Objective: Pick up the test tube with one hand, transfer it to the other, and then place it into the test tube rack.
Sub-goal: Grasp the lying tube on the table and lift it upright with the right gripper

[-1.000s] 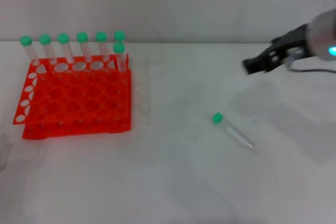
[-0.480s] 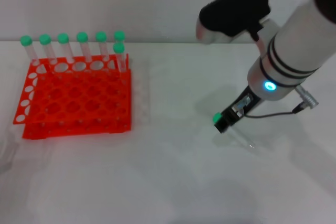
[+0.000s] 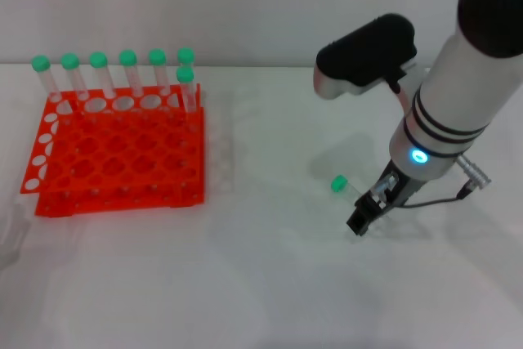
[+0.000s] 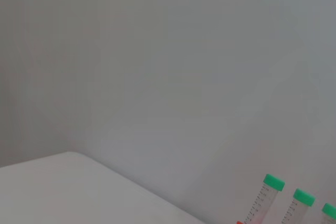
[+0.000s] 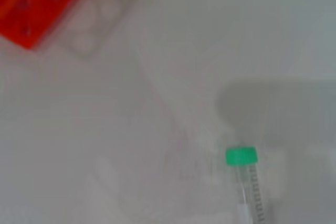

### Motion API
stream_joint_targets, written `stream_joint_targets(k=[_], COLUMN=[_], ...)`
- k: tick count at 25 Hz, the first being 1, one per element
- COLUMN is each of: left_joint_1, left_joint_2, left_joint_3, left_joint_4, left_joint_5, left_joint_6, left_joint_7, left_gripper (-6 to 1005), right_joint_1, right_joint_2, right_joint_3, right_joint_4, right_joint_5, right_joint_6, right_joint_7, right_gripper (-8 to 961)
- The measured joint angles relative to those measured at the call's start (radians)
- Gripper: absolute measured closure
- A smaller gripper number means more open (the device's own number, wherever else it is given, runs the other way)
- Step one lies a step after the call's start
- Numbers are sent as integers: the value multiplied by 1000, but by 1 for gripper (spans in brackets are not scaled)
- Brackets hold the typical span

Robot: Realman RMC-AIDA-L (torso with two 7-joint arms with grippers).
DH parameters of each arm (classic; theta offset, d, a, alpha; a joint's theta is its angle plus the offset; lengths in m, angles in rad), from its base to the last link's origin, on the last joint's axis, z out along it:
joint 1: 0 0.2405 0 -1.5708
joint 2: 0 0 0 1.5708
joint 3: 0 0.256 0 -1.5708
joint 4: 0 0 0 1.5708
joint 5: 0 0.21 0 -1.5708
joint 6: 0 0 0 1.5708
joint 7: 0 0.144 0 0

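The test tube (image 3: 339, 184) lies flat on the white table at the right, green cap pointing toward the rack. My right gripper (image 3: 360, 222) is down at the table over the tube's clear body, which it mostly hides in the head view; only the cap and a short stretch of the body show there. The right wrist view shows the tube (image 5: 249, 187) lying alone on the table, cap nearest the rack. The orange-red test tube rack (image 3: 118, 153) stands at the left with several green-capped tubes (image 3: 128, 71) upright along its far row. My left gripper is out of view.
The thick white right arm with its glowing ring (image 3: 419, 156) rises over the table's right side. A corner of the rack (image 5: 37, 3) shows in the right wrist view. The left wrist view faces the wall and shows tube tops (image 4: 273, 183).
The right arm swung in from the back right and came down onto the tube, then slid from the cap toward the tube's body. The tube has stayed on the table.
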Motion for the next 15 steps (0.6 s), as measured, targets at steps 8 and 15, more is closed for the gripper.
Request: stream_joint_targets(k=[8,15], left_joint_1=[3,6], left_joint_2=[0,0], left_joint_3=[0,0], left_joint_4=[0,1], left_joint_5=[0,0], left_joint_6=[0,-1], left_joint_7=[0,0], left_gripper=[123,124], right_joint_1=[22,28], right_joint_2=[0,0], right_joint_3=[-42,-43], right_joint_4=[100,134], right_joint_5=[16,19], right_joint_6=[-54,-55], right_joint_7=[-21,-22], right_gripper=[259,274])
